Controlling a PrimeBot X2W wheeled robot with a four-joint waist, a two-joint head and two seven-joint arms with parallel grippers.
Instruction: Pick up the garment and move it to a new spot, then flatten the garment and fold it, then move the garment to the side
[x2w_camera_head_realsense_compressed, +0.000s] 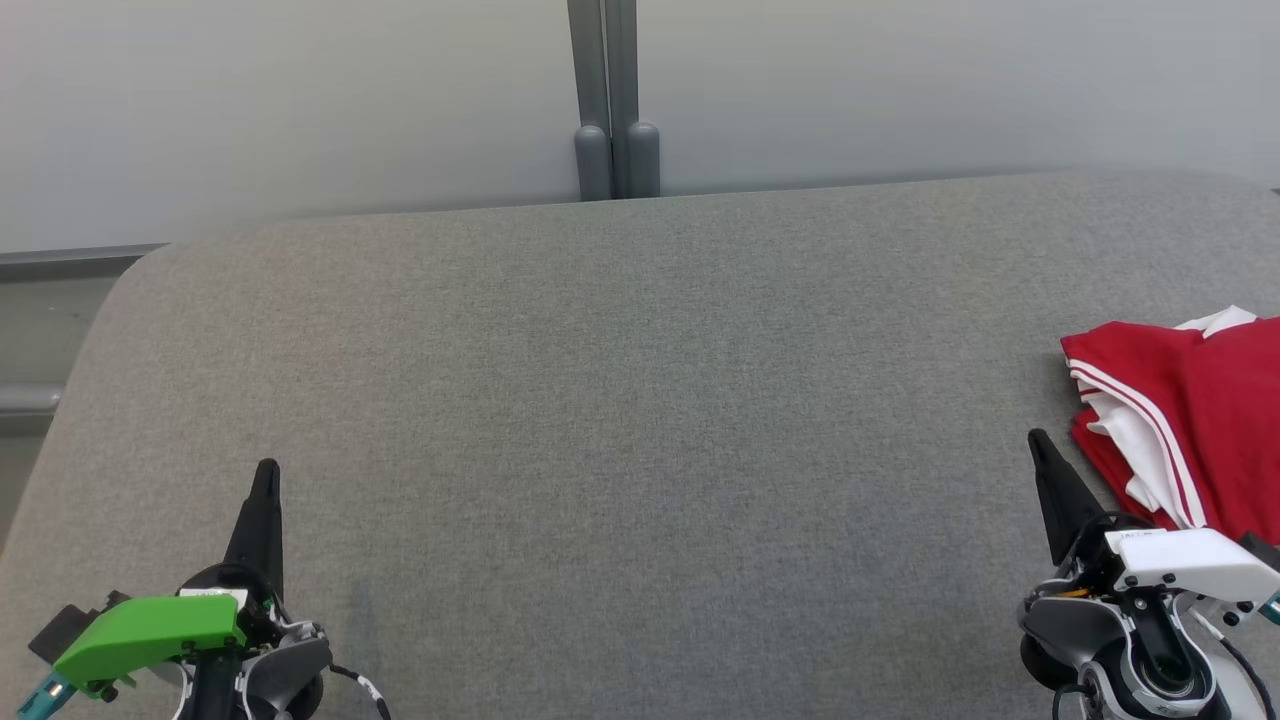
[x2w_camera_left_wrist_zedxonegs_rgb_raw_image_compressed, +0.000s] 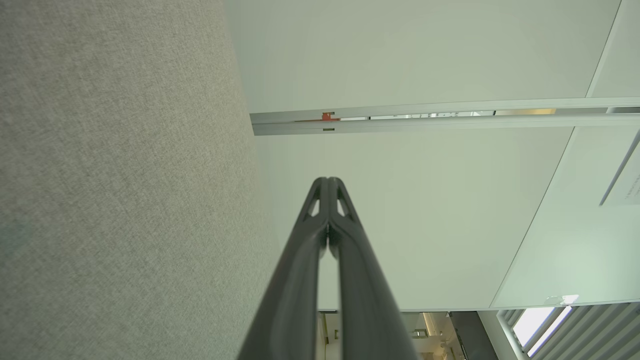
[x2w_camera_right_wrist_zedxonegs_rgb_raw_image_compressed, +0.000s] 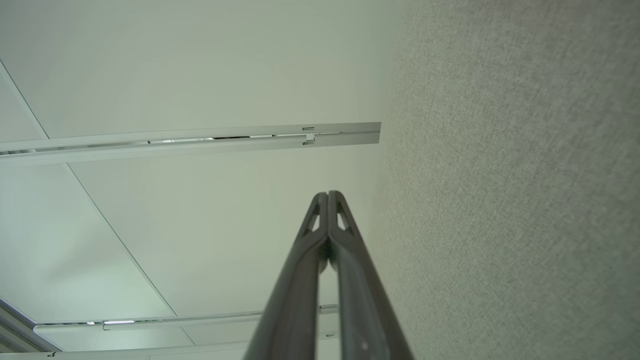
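A red garment (x2w_camera_head_realsense_compressed: 1200, 400) with white stripes and white trim lies folded at the right edge of the grey felt table (x2w_camera_head_realsense_compressed: 620, 400), partly cut off by the head view's border. My right gripper (x2w_camera_head_realsense_compressed: 1040, 445) rests at the lower right, just left of the garment and apart from it, fingers pressed together with nothing between them (x2w_camera_right_wrist_zedxonegs_rgb_raw_image_compressed: 328, 196). At the lower left my left gripper (x2w_camera_head_realsense_compressed: 266, 470) is likewise shut and holds nothing (x2w_camera_left_wrist_zedxonegs_rgb_raw_image_compressed: 328, 181), far from the garment.
The table's rounded far edge runs below a pale wall with a grey vertical post (x2w_camera_head_realsense_compressed: 612, 100). Its left corner (x2w_camera_head_realsense_compressed: 130, 280) curves down beside a grey ledge. The broad grey surface stretches between the two grippers.
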